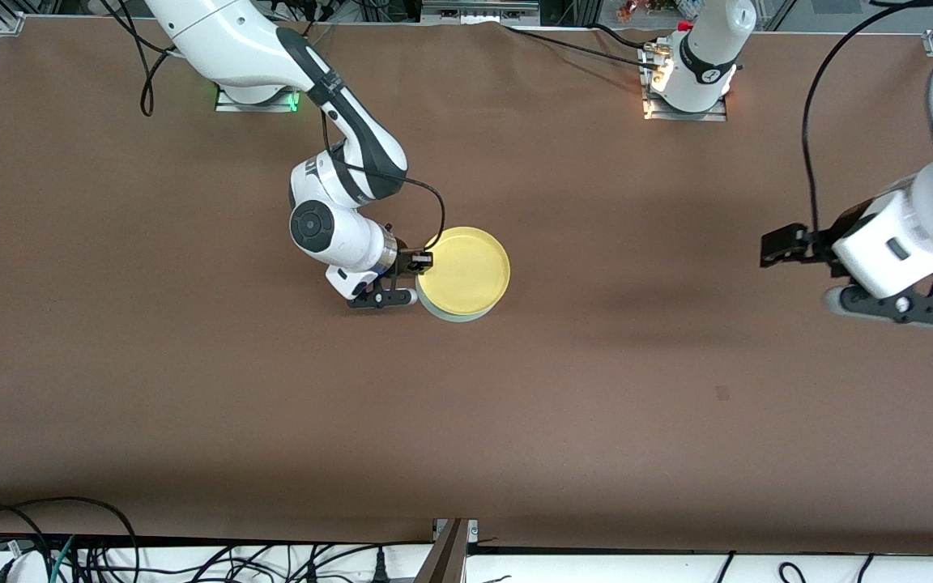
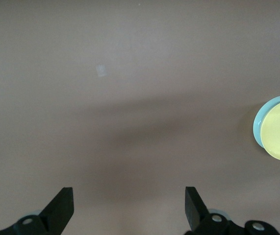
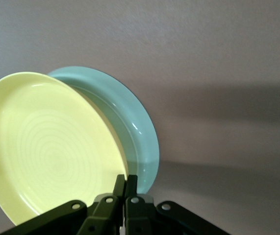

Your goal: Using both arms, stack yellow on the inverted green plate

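Front view, centre: right gripper (image 1: 424,261) pinches yellow (image 1: 466,270) rim, seating it on green plate (image 1: 454,315).
Right edge: left gripper (image 1: 782,245) moves, jaws wide, empty.

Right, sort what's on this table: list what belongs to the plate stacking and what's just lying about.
Belongs to the job:
- yellow plate, held just above the green one, rim pinched by the shut right gripper
- green plate, underneath, only its edge showing
- left gripper, open, moving over bare table at the left arm's end

Just lying about:
- cables along the table edge nearest the front camera
- brown table cover
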`<act>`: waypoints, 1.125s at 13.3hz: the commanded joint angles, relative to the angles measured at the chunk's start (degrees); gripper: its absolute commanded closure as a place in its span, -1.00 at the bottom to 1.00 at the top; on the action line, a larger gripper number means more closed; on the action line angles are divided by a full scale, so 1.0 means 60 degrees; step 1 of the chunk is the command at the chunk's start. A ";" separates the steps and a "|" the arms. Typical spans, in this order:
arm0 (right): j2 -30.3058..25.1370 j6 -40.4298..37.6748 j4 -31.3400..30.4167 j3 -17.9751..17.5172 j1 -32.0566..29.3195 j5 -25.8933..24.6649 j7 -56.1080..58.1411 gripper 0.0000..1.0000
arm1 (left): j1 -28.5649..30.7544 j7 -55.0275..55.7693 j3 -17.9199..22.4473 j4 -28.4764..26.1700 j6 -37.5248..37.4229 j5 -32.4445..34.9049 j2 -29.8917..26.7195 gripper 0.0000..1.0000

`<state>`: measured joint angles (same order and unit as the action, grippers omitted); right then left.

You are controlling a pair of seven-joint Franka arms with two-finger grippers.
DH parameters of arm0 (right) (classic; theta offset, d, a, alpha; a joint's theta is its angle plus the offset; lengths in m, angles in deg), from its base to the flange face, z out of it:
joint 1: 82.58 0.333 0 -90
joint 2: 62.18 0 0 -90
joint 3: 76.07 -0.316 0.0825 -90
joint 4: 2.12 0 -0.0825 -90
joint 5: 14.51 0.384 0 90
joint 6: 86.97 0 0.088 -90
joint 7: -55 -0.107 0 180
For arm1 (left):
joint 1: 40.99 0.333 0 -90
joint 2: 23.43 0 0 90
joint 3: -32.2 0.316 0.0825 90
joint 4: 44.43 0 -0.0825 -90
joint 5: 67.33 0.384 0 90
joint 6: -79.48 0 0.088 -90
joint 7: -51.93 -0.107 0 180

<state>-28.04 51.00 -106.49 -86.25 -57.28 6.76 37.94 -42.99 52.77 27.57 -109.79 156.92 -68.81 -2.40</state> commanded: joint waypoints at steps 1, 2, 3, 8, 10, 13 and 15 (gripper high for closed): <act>-0.0168 0.0790 -0.0665 0.0041 0.0149 0.0088 -0.0042 1.00 | 0.0230 -0.0023 -0.0078 -0.1716 0.0174 -0.0237 -0.1189 -1.00; -0.0182 0.0880 -0.0739 0.0041 0.0135 0.0088 0.0031 1.00 | 0.0317 -0.0023 -0.0063 -0.1762 0.0188 -0.0222 -0.1190 -1.00; -0.0182 0.0896 -0.0740 0.0041 0.0135 0.0088 0.0046 1.00 | 0.0419 -0.0023 -0.0063 -0.1835 0.0203 -0.0208 -0.1204 -1.00; -0.0212 0.0983 -0.0725 0.0084 0.0135 0.0073 0.0105 1.00 | 0.0493 -0.0053 0.0025 -0.5100 0.1873 -0.0164 -0.3429 -1.00; -0.0197 0.1013 -0.0726 0.0084 0.0135 0.0058 0.0105 1.00 | 0.0508 -0.0038 0.0025 -0.4927 0.1770 -0.0120 -0.3388 -1.00; -0.0197 0.1013 -0.0726 0.0084 0.0135 -0.0044 0.0134 1.00 | 0.0595 -0.0082 0.0025 -0.4809 0.1785 -0.0120 -0.3285 -1.00; -0.0182 0.1013 -0.0726 0.0099 0.0135 -0.0044 0.0134 1.00 | 0.1238 -0.0228 0.0010 -0.4460 0.2237 -0.0237 -0.2980 -1.00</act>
<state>-28.22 55.97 -109.46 -86.15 -56.92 6.69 38.15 -38.94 52.80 27.82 -137.44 168.06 -68.90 -21.31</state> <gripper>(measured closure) 0.982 0.000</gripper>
